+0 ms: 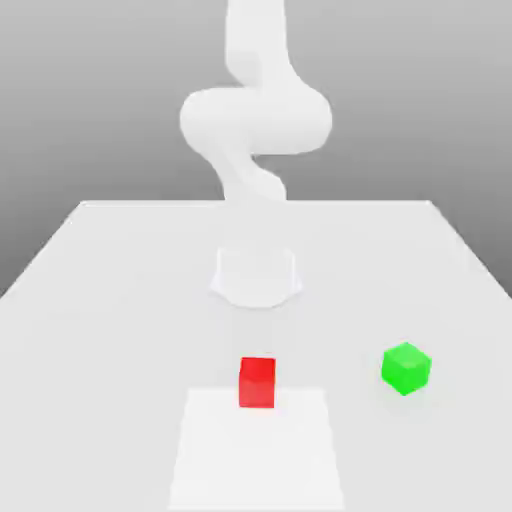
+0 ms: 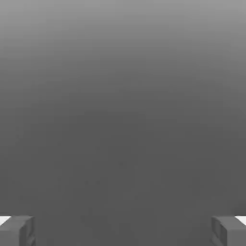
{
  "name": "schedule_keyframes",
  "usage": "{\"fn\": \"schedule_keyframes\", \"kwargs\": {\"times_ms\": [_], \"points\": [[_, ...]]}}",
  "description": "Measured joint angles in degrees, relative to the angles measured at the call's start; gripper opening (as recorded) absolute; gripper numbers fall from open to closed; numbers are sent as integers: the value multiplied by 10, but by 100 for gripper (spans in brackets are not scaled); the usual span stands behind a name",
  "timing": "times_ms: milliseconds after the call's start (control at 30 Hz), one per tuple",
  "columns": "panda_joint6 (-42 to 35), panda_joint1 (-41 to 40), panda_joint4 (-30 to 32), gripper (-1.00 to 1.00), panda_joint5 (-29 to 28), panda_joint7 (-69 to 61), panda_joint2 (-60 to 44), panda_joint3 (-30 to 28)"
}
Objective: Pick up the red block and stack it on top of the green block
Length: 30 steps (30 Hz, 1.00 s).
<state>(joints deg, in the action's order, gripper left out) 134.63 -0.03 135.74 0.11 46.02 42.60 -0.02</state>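
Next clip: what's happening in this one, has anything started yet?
Nothing has been handled yet. A white robot arm stands at the far side of a white table, and its tool is open and holds nothing. The red block sits on the table near the front, untouched. The green block rests on the table apart from it, toward the exterior view's right. The red block is not yet picked up or stacked on the green one.

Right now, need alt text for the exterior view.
A small matte red cube and a small matte green cube sit apart on a white table, green toward the exterior view's right. A white robot arm rises behind them.
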Motion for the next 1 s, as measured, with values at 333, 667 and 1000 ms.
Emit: {"fn": "schedule_keyframes", "kwargs": {"times_ms": [333, 667, 1000], "points": [[136, -1, 189, 0, 4, 10, -159, 3], [341, -2, 340, 0, 0, 25, -412, 7], [429, 1, 329, -100, -6, 31, -514, 2]]}}
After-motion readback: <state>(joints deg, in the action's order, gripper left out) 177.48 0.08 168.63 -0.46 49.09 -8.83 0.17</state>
